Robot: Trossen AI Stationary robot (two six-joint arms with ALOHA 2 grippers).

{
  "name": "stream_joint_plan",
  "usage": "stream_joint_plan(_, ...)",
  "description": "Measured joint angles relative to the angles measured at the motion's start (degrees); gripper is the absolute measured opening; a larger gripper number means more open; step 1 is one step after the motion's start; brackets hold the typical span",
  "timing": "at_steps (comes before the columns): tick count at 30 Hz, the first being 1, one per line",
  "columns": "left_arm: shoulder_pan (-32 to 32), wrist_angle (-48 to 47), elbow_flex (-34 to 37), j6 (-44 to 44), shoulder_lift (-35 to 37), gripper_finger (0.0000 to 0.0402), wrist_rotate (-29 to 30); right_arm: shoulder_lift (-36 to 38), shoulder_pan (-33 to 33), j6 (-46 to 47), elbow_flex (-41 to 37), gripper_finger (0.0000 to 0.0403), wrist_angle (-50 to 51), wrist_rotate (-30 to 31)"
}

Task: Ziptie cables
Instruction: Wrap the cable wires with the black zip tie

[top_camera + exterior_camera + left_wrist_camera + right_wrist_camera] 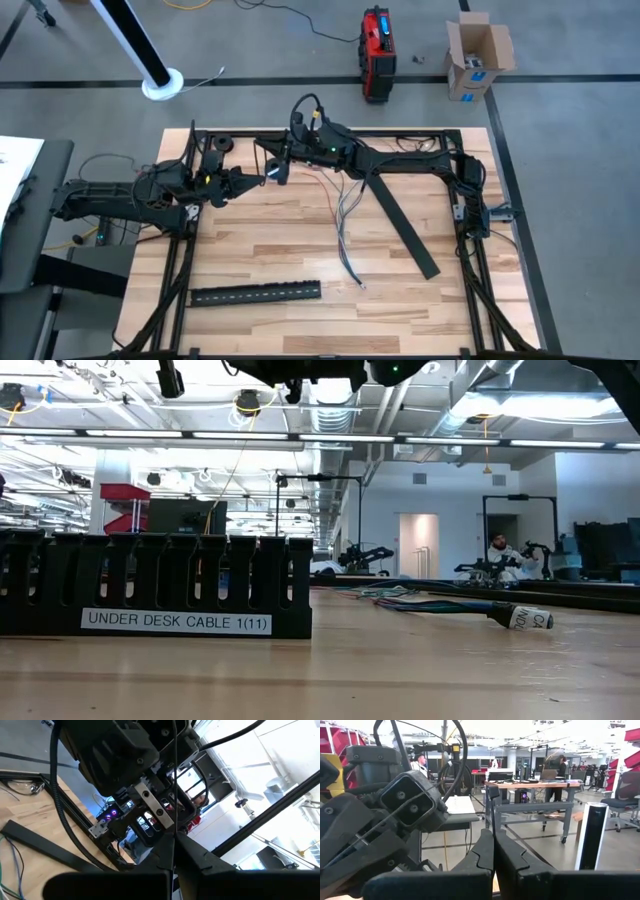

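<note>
With both end effectors, left (262,178) and right (277,172), close together mid-air, the cables (345,215) lie loose on the worktop (400,300), so they could collide.

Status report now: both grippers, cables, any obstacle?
Left gripper and right gripper shut, close together over table's back-left. Cables loose at centre, unheld. Black strip lies beside them.

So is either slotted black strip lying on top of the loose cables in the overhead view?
No. The cables trail between the diagonal strip and the front strip, and neither covers them.
</note>
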State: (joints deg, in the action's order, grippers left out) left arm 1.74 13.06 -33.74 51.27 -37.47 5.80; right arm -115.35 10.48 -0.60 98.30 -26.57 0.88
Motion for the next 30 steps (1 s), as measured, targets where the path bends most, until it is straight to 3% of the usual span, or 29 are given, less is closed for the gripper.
stream_joint_plan(30,0.0,0.0,0.0,-0.1,0.0,0.0,0.0,0.0,-0.7,-1.4,0.0,0.0,-2.6,-3.8)
